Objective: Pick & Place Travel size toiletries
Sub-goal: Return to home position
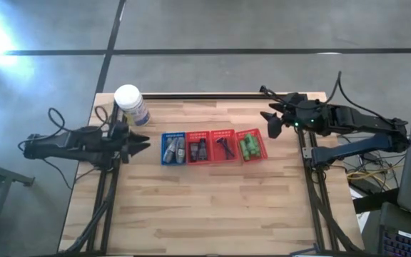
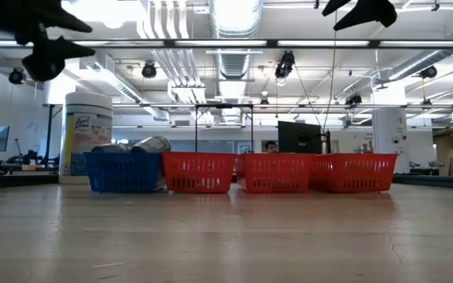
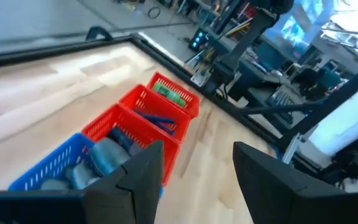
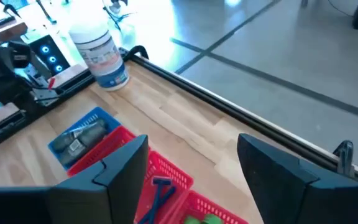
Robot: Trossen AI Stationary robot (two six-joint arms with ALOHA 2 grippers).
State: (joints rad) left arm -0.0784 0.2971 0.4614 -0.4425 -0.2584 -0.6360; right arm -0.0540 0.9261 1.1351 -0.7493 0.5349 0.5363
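Note:
A row of small mesh baskets sits mid-table: a blue basket [image 1: 173, 148] with grey tubes [image 3: 107, 155], a red basket [image 1: 198, 148] with dark items, a red basket [image 1: 225, 145] with dark blue razors, and a red basket [image 1: 251, 145] with green bottles [image 3: 171, 93]. My left gripper [image 1: 143, 142] hovers open above the table, left of the blue basket. My right gripper [image 1: 272, 123] hovers open above the table, off the far right of the green-bottle basket. Neither holds anything.
A white-lidded jar with a bluish label [image 1: 131, 104] stands at the far left corner of the table, just beyond my left gripper. Bare wood lies toward the near edge [image 1: 212, 214]. Cables and equipment sit off the table's right side.

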